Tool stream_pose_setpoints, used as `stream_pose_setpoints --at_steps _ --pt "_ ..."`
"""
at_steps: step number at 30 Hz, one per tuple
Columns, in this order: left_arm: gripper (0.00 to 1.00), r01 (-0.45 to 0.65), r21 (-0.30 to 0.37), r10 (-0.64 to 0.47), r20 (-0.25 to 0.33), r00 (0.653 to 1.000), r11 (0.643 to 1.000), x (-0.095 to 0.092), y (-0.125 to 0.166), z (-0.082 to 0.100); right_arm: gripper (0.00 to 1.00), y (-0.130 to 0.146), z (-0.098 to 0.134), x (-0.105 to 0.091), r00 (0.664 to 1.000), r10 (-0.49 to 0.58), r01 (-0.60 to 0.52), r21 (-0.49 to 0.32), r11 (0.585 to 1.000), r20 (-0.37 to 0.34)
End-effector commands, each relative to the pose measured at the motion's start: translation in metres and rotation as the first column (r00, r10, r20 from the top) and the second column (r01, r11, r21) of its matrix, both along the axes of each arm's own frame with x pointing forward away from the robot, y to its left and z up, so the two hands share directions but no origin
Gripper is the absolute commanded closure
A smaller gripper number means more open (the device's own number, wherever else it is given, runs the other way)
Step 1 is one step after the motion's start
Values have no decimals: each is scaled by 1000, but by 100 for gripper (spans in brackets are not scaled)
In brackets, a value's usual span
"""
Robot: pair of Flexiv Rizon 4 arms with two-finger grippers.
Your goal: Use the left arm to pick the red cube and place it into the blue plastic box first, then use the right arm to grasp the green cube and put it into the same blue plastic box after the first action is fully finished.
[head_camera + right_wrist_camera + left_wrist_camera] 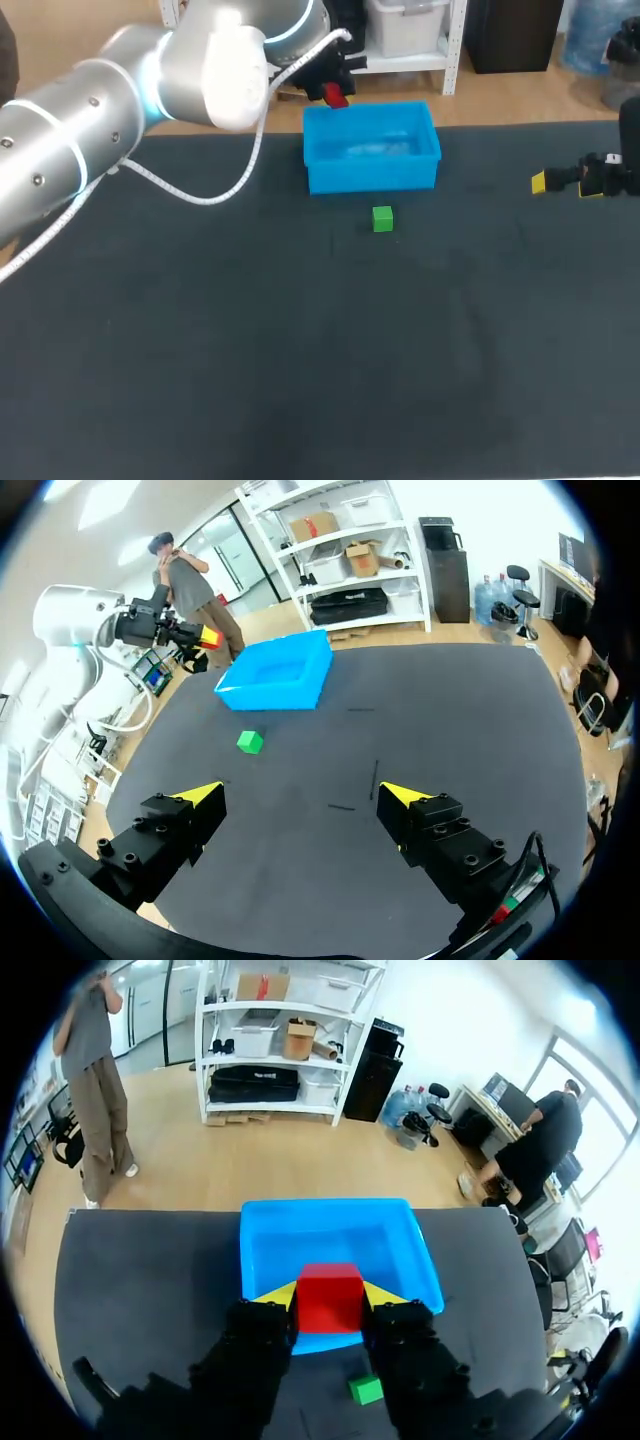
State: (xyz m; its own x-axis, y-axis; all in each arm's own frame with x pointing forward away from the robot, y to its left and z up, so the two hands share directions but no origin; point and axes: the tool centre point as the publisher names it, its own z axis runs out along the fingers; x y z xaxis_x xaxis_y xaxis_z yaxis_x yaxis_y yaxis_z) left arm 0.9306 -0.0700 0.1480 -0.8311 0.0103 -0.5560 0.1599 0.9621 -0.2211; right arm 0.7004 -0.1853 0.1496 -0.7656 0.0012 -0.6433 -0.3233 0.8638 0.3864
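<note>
Left fingers [279, 1295] pinch red cube [330, 1298] | blue plastic box [340, 1235] just beneath, slightly ahead | my right gripper [300, 792] gapes empty

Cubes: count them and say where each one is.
2. The red cube is clamped in the left gripper, in the air by the blue plastic box; the green cube lies on the table in front of that box.

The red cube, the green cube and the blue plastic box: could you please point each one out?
red cube [329, 1298], left wrist view, the face toward the camera.
green cube [382, 218], head view, middle of the cube.
blue plastic box [372, 177], head view, its near outer wall.
</note>
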Motion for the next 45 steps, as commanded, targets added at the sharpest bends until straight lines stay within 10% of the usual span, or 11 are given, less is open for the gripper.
stream_pose_setpoints --at_steps 1,14,15,17,39,45 --pt "100 -8 9 8 -6 1000 1000 13 -5 -5 0 0 0 0 1000 2 -2 0 1000 0" --pt "100 -7 12 7 -10 1000 1000 18 -9 -11 0 0 0 0 1000 2 -2 0 1000 0" --pt "88 -6 13 7 -11 1000 1000 18 -9 -11 0 0 0 0 1000 2 -2 0 1000 0" --pt "0 -6 16 6 -13 1000 1000 18 -9 -11 0 0 0 0 1000 2 -2 0 1000 0" --pt "0 -8 21 8 -14 1000 1000 20 -8 -11 0 0 0 0 1000 2 -2 0 1000 0" --pt "0 -15 -13 15 12 1000 1000 -5 -2 2 0 0 0 0 1000 2 -2 0 1000 0"
